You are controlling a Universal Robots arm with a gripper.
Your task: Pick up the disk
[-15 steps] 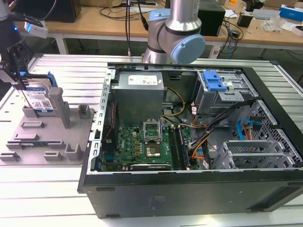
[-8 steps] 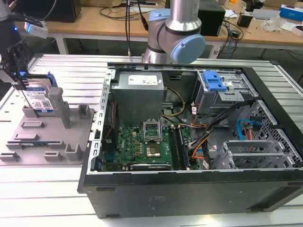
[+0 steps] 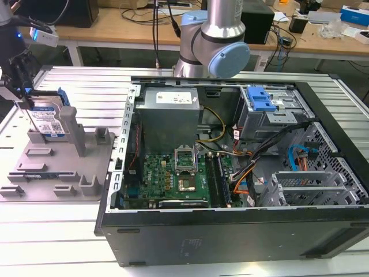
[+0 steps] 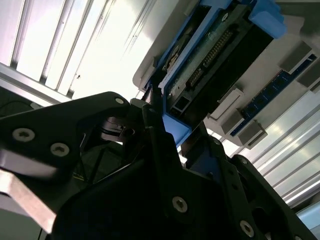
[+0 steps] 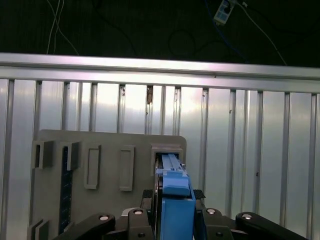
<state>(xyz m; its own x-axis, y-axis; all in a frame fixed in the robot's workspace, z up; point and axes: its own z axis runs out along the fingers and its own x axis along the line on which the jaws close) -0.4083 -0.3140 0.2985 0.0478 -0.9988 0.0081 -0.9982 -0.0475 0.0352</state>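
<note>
Your jaws (image 3: pixel 24 98) are clamped on the disk (image 3: pixel 47 120), 1 finger on each side of its upper edge. You see this best in the first wrist view, where the dark fingers (image 5: pixel 135 220) flank the blue rail (image 5: pixel 175 200) running along the edge between them.

The disk (image 4: pixel 210 55) is 1 flat silver drive standing on edge, with a blue-and-white label on the face toward the exterior camera and blue plastic rails along its sides. In the second wrist view you look along its dark underside, with a connector strip and a blue rail tip right at the jaws.

It sits directly below the jaws, in a slot of the grey fixture tray (image 3: pixel 63 167), next to 1 tall grey post (image 3: pixel 75 130). The tray lies on the ribbed metal bench (image 3: pixel 52 231).

Well away from the jaws stands 1 open computer case (image 3: pixel 242 173), with 1 blue bracket (image 3: pixel 262 99) inside it.
</note>
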